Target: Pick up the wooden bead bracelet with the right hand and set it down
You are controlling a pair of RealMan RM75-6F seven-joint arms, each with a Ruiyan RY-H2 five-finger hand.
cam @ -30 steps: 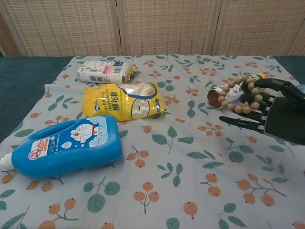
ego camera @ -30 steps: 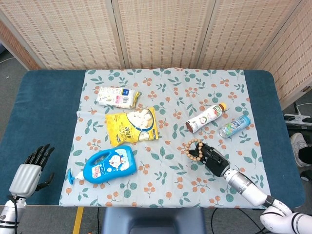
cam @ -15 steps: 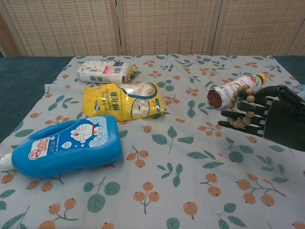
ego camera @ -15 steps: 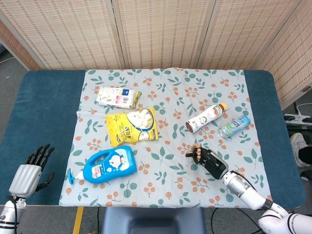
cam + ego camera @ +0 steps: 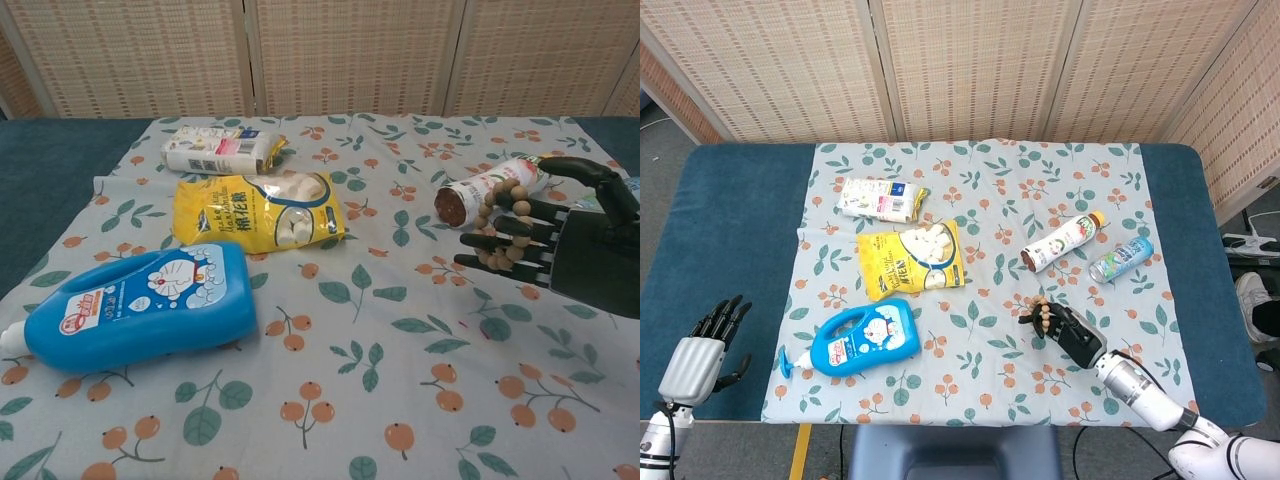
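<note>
My right hand [image 5: 560,250] carries the wooden bead bracelet [image 5: 503,222] looped over its outstretched fingers, well above the floral cloth [image 5: 380,350]; my left hand [image 5: 702,352] idles with fingers spread, holding nothing

Bracelet [image 5: 502,222] on right hand [image 5: 575,248] fingers

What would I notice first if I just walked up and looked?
Probably the black right robot hand near the right edge of the flowery tablecloth, with a wooden bead bracelet looped over its fingers. Next, the big blue bottle lying on its side at front left.
</note>
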